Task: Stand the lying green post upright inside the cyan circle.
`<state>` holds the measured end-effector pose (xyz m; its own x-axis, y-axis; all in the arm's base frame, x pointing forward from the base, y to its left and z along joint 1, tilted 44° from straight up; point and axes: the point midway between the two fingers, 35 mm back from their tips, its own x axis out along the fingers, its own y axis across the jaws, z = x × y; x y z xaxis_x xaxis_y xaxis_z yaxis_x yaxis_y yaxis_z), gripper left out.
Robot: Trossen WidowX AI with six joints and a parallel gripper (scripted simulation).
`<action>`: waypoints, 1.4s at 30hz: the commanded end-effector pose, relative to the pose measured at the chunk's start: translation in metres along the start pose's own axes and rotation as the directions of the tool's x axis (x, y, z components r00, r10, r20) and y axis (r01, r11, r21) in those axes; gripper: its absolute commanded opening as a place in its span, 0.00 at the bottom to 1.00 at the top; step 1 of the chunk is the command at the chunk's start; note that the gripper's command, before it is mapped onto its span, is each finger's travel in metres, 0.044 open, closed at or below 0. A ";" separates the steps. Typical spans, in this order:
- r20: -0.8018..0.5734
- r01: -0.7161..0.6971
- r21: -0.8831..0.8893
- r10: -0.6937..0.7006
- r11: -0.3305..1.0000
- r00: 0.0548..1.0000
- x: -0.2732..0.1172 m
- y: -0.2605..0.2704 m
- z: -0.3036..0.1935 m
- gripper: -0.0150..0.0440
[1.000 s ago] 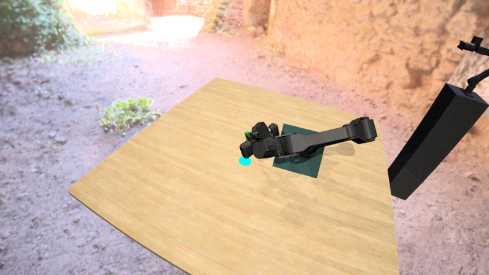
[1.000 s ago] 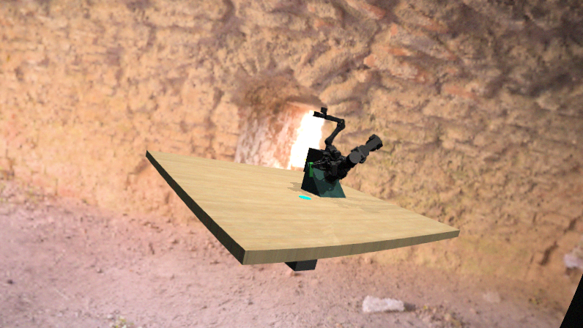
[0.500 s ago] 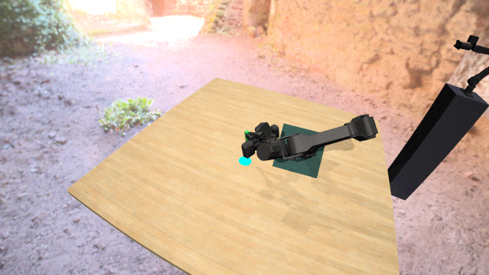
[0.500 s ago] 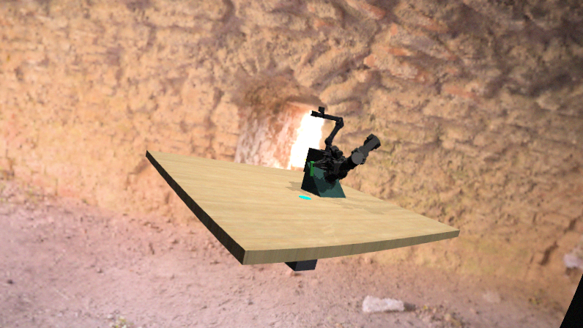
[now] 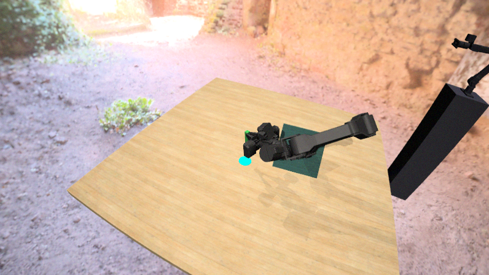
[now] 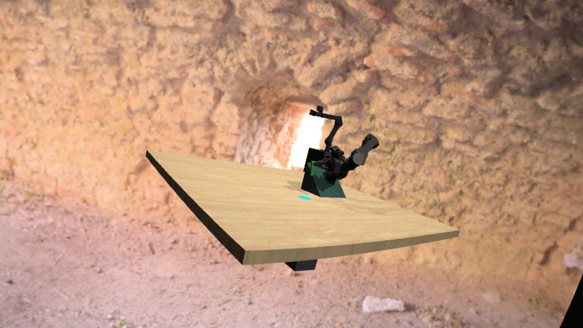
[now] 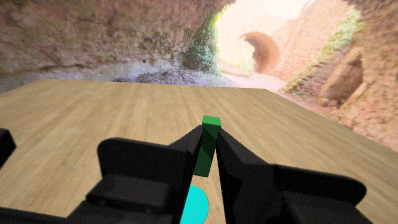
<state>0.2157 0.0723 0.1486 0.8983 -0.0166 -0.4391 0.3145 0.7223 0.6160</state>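
Observation:
The green post (image 5: 246,132) (image 6: 313,168) (image 7: 204,159) is held roughly upright, its lower end above the table. My gripper (image 7: 209,130) is shut on the post near its upper end; the fingers sit on either side of it in the wrist view. In the top view the fingers partly hide the post. The cyan circle (image 5: 244,161) (image 6: 305,197) (image 7: 196,206) is a flat disc on the table, with nothing standing on it. In the wrist view it shows below the post's lower end, partly hidden by the left finger.
The wooden table (image 5: 164,177) (image 6: 253,207) (image 7: 100,110) has open edges. A dark green block (image 5: 309,170) (image 6: 334,190) lies under and beside my arm. A tall black pillar (image 5: 436,136) with another thin black arm (image 5: 477,75) (image 6: 335,129) stands beyond the table.

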 end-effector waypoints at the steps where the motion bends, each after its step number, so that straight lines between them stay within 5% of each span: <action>1: 0.007 -0.001 0.010 0.001 1.000 1.000 0.000 0.000 0.000 0.29; 42: 0.000 0.005 0.014 -0.005 1.000 1.000 0.017 0.000 -0.083 0.29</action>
<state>0.2088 0.1253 0.0953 0.8939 -0.0176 -0.4480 0.3252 0.7133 0.6208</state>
